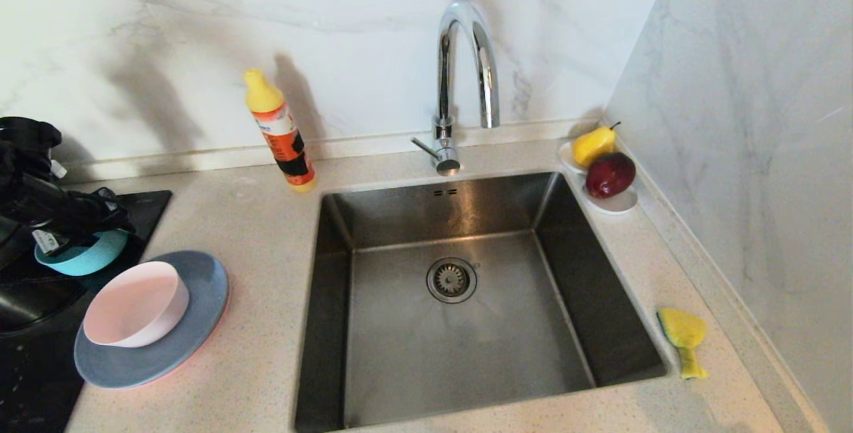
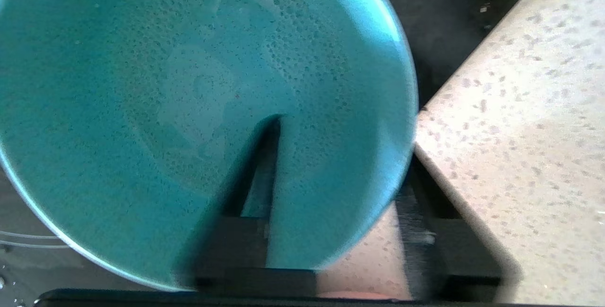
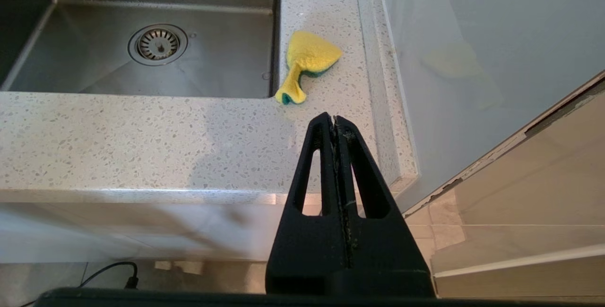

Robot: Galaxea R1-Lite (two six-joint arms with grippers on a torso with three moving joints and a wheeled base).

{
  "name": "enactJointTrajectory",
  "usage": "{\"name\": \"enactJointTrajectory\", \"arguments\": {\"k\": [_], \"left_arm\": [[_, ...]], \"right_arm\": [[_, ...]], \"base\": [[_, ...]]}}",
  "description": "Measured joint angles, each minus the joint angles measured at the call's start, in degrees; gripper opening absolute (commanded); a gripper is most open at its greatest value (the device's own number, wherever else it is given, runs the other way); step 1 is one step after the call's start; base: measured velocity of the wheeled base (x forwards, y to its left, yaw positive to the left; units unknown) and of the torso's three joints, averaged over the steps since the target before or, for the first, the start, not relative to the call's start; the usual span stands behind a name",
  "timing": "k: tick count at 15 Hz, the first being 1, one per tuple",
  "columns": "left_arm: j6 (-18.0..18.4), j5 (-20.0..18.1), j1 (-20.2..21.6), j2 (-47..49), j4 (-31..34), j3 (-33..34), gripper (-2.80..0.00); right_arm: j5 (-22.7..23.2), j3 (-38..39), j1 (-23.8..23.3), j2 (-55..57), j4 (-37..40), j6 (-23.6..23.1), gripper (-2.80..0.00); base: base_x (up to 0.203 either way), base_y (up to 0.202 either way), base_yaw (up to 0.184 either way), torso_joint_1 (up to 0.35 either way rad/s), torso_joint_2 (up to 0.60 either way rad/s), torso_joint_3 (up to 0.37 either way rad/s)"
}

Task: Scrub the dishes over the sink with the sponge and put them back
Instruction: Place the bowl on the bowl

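The head and left wrist views show left pincer (image 2: 331, 193) pinching teal bowl (image 2: 142, 85).

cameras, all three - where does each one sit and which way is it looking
Head view: high, looking down at the sink; left arm at the left edge, left gripper on the teal bowl.
Left wrist view: behind the fingers, filled by the bowl.
Right wrist view: above the counter edge, right gripper shut, facing the sponge.
Head and right wrist views share sink and sponge.
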Motion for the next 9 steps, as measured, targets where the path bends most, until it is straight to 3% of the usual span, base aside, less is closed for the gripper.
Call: {"name": "enactJointTrajectory", "arguments": {"k": [9], "left_arm": [[0.52, -0.18, -0.22, -6.31, 4.57, -0.13, -2.8]], "right_arm": [[0.0, 0.0, 0.0, 0.0, 0.0, 0.0, -2.8]], "base": [[0.0, 0.0, 0.0, 0.0, 0.0, 0.0]]}}
